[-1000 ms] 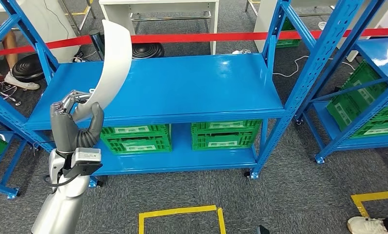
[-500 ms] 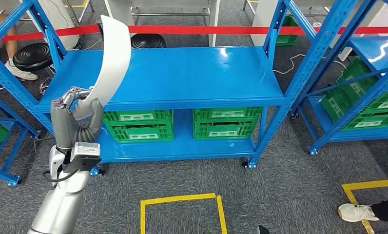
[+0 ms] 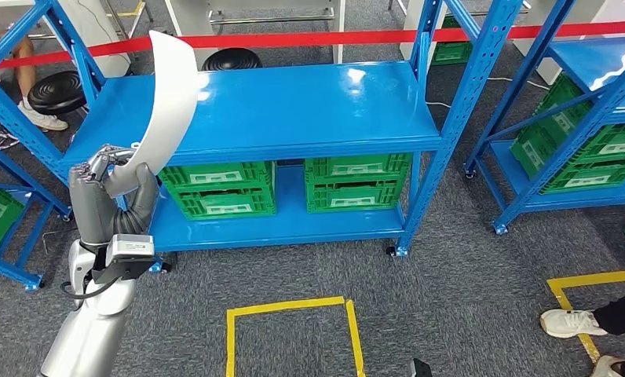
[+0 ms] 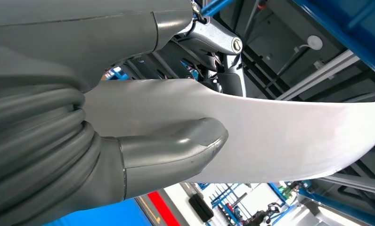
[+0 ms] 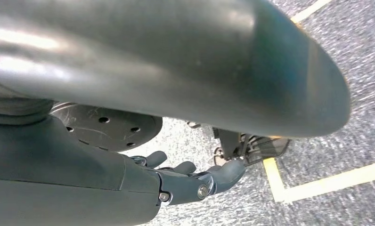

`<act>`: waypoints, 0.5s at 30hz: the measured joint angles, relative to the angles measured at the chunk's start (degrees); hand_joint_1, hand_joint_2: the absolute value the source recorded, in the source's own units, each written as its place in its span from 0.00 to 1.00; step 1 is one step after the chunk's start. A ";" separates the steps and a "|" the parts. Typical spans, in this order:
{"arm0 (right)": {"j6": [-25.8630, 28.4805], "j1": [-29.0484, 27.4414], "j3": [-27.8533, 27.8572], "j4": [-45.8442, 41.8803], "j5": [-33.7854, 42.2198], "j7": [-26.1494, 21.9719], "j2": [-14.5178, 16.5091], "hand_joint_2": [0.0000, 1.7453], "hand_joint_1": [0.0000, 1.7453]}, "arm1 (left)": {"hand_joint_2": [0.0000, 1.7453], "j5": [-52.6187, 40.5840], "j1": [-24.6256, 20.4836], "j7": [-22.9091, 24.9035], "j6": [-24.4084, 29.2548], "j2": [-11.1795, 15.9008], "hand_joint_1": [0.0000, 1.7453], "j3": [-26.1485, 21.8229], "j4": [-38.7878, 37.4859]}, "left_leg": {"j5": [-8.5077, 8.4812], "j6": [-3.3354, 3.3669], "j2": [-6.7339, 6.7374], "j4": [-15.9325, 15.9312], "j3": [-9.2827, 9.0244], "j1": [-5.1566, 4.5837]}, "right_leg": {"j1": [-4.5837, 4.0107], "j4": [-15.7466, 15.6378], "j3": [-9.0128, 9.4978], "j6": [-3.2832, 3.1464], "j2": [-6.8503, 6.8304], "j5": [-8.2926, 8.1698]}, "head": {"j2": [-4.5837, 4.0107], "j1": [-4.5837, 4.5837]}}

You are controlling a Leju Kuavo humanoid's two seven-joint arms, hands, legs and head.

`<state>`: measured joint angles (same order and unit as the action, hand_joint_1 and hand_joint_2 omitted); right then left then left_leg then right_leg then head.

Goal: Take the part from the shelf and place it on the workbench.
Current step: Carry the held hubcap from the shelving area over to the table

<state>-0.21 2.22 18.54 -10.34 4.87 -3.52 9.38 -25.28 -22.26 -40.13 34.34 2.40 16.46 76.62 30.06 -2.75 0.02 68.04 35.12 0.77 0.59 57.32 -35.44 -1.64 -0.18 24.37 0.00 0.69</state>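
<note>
At the far left, beyond the left hand [image 3: 109,196], a black stool [image 3: 56,92] stood on the grey carpet behind a blue shelf post, with a person's shoe [image 3: 44,119] beside it. The left hand was raised in front of the blue shelf [image 3: 294,102], its fingers wrapped around the lower end of the part [image 3: 166,98], a long curved white panel that rose from the hand and leaned up over the left end of the top shelf board. In the left wrist view the thick grey thumb [image 4: 176,146] lay pressed across the white part [image 4: 280,136], with the darker fingers [image 4: 225,80] behind it on the other side, so the hand was clamped on it; the part was held in the air, clear of the shelf. To the right of the hand and lower, green crates [image 3: 286,188] sat in pairs on the bottom shelf board. A red tape [image 3: 309,36] ran across behind the shelf. On the floor, right of the arm, a square of yellow tape [image 3: 290,330] marked the carpet. Further right stood a second blue rack [image 3: 592,118] holding more green crates, and at the far right edge a person's white shoe [image 3: 570,322] rested beside another yellow line. The right hand [image 5: 185,176] hung low above the carpet, its fingers apart and lightly curled, holding nothing.
</note>
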 joint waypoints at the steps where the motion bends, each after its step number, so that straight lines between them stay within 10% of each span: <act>1: 0.18 0.01 -0.11 0.00 -0.36 -0.07 -0.01 0.00 0.00 | 1.00 0.16 -0.03 0.00 0.13 0.08 1.00 0.02 0.10 | -0.56 0.10 -0.06 -4.40 -3.04 -0.06 | 0.03 0.17 -0.54 0.31 0.01 -0.35 | 0.00 -0.01; 3: 1.01 0.02 -0.52 0.00 -1.15 -0.19 -0.03 0.00 0.00 | 1.00 0.38 -0.08 -0.03 0.43 0.21 1.00 0.07 0.32 | -0.29 0.72 -0.29 -10.31 -6.67 -0.36 | 0.04 0.26 -1.12 0.98 0.02 -1.16 | 0.00 0.02; 6: 2.50 -0.02 -0.94 0.01 -1.02 -0.50 -0.04 0.00 0.00 | 1.00 0.72 -0.14 -0.03 0.77 0.36 1.00 0.11 0.36 | -0.86 2.21 -0.31 -11.36 -6.19 -0.56 | 0.12 0.03 -1.58 2.05 0.08 -2.04 | 0.00 -0.04; 12: 2.79 -0.02 -0.94 0.02 0.15 -1.11 -0.04 0.00 0.00 | 1.00 1.14 -0.26 -0.02 1.46 0.39 1.00 0.27 0.34 | -4.02 3.95 0.18 -11.19 -2.45 -0.50 | 0.25 16.14 -6.40 3.35 0.17 9.12 | 0.00 0.06; 15: 2.79 0.03 -0.90 0.01 0.39 -1.15 -0.06 0.00 0.00 | 1.00 0.86 -0.22 -0.02 1.51 0.38 1.00 0.31 0.39 | -5.29 3.64 0.21 -10.51 -0.21 -0.54 | 0.22 12.54 -1.58 2.99 0.17 5.89 | 0.00 0.07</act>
<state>2.58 2.25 17.64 -10.33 5.27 -4.68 9.32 -24.42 -22.49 -40.15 35.85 2.78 16.76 77.01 24.77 0.89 0.23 57.53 34.91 0.23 0.81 69.86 -37.01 1.34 -0.02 30.26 0.00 0.75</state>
